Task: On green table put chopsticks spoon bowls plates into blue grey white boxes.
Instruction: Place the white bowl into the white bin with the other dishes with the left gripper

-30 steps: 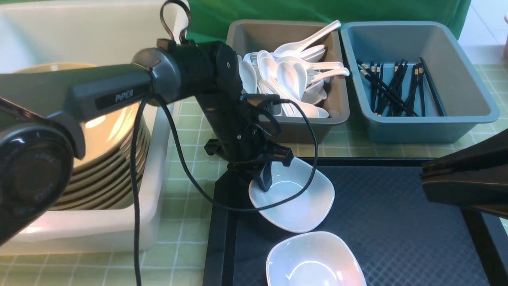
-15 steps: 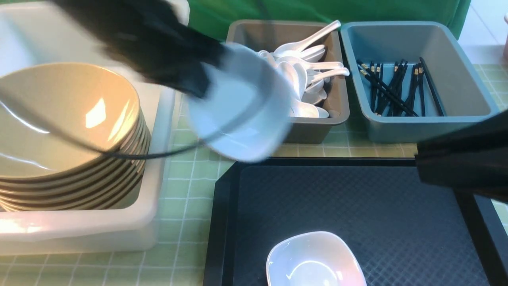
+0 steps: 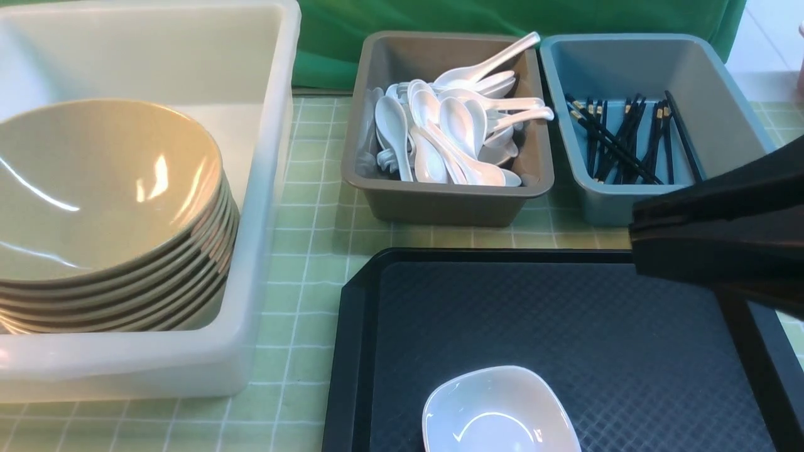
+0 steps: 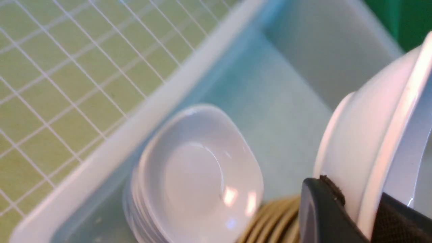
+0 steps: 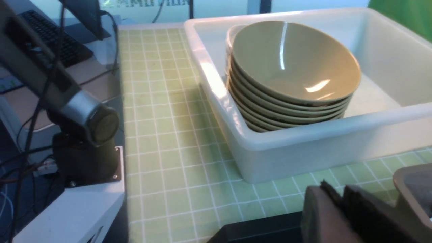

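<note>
My left gripper (image 4: 354,199) is shut on the rim of a small white plate (image 4: 364,135) and holds it tilted above the white box (image 4: 128,141). Below it are a stack of white plates (image 4: 199,175) and the tan bowls (image 4: 276,219). The left arm is out of the front view. That view shows the bowls (image 3: 107,201) stacked in the white box (image 3: 264,188), spoons (image 3: 446,132) in the grey box (image 3: 446,201) and chopsticks (image 3: 622,141) in the blue box (image 3: 741,144). Another white plate (image 3: 496,411) lies on the black tray. My right gripper (image 3: 635,243) is shut and empty over the tray's far right; it also shows in the right wrist view (image 5: 337,194).
The black textured tray (image 3: 597,326) lies on the green table (image 3: 314,251) in front of the grey and blue boxes. A green backdrop (image 3: 471,16) hangs behind the boxes. The left arm's base (image 5: 84,135) stands beside the table's left edge.
My left gripper lifted the far white plate off the black tray and carried it left and up, out of the front view. The right gripper crept slightly left and up.
</note>
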Available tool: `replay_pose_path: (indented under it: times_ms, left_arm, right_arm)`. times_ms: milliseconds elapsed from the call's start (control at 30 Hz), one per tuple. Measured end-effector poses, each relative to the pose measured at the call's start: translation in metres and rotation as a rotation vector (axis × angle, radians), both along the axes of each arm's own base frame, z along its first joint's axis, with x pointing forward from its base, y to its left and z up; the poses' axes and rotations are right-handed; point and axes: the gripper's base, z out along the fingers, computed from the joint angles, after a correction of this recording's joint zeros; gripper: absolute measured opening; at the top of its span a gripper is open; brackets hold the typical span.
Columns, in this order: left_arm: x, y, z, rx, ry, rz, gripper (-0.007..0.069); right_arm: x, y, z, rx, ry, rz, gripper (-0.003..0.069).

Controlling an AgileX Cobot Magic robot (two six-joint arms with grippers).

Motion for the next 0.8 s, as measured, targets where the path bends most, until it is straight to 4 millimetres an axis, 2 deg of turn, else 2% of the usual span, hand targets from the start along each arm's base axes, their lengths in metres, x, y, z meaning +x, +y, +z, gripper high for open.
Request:
replay_pose_path:
  times_ms: [100,167,200,233,267,300,367,467,667,767,800]
  left_arm:
    - [0.003,0.017,-0.020,-0.026,0.054,0.043,0.0015]
    - [0.013,0.024,-0.048,-0.064,0.136,0.033,0.0015]
    - [0.013,0.023,-0.049,-0.065,0.140,0.033,0.0015]
    - [0.024,0.024,-0.076,-0.102,0.198,0.021,0.0015]
    - [0.024,0.024,-0.076,-0.103,0.197,0.022,0.0015]
    - [0.034,0.022,-0.097,-0.131,0.243,0.003,0.0015]
    - [0.041,0.020,-0.113,-0.144,0.282,-0.015,0.0015]
    - [0.046,0.020,-0.119,-0.122,0.298,-0.013,0.0015]
    - [0.043,0.022,-0.121,-0.116,0.338,0.028,0.0024]
    - [0.043,0.019,-0.123,-0.121,0.373,0.033,0.0077]
    - [0.043,0.016,-0.123,-0.113,0.403,0.032,0.0129]
  right_arm:
    - [0.001,0.000,0.000,0.002,-0.006,-0.006,0.0092]
    - [0.001,0.000,0.001,0.005,-0.010,-0.012,0.0095]
    - [0.001,0.000,0.001,0.006,-0.010,-0.014,0.0095]
    - [0.002,0.000,0.001,0.006,-0.012,-0.015,0.0098]
    - [0.002,0.000,0.001,0.007,-0.012,-0.016,0.0099]
    - [0.002,0.000,0.001,0.006,-0.013,-0.017,0.0099]
    - [0.002,0.000,0.001,0.007,-0.012,-0.017,0.0101]
    - [0.002,0.000,0.001,0.007,-0.011,-0.017,0.0101]
    - [0.002,0.000,0.001,0.008,-0.008,-0.018,0.0105]
    - [0.002,0.000,0.001,0.008,-0.008,-0.018,0.0109]
    - [0.002,0.000,0.001,0.007,-0.007,-0.017,0.0110]
